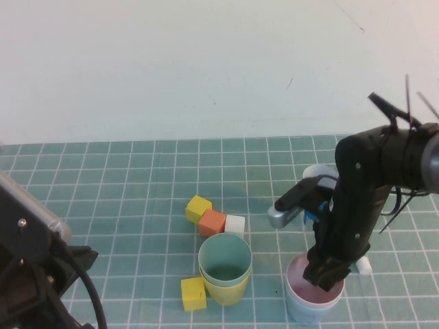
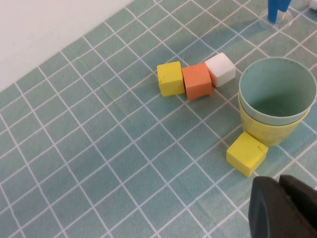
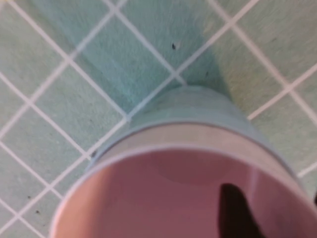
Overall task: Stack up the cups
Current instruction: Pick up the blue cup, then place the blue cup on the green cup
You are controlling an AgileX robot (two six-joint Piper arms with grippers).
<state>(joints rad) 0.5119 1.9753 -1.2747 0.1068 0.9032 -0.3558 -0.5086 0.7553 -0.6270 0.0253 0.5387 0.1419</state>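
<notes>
Looking down, I am seeing four smooth plastic cups in two nested pairs: pale green cup (image 1: 225,260) inside yellow cup (image 1: 226,291), pink cup (image 1: 312,288) inside light blue cup (image 1: 305,312), near the tabletop's (image 1: 123,185) near edge. My right tool (image 1: 324,273) is sitting over the pink rim; it is at least partly open, but I cannot tell its exact spread. My left tool (image 2: 285,208), pinched shut and empty, is showing in the high view and in its wrist view, which also shows four cubes (image 2: 197,81).

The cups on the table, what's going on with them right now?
The right gripper is at the rim of the pink cup, which sits nested in the light blue cup; whether it grips the rim is unclear. The pale green cup sits inside the yellow cup nearby, so there are two pairs, not one stack. The left gripper is shut and parked at the near left.
</notes>
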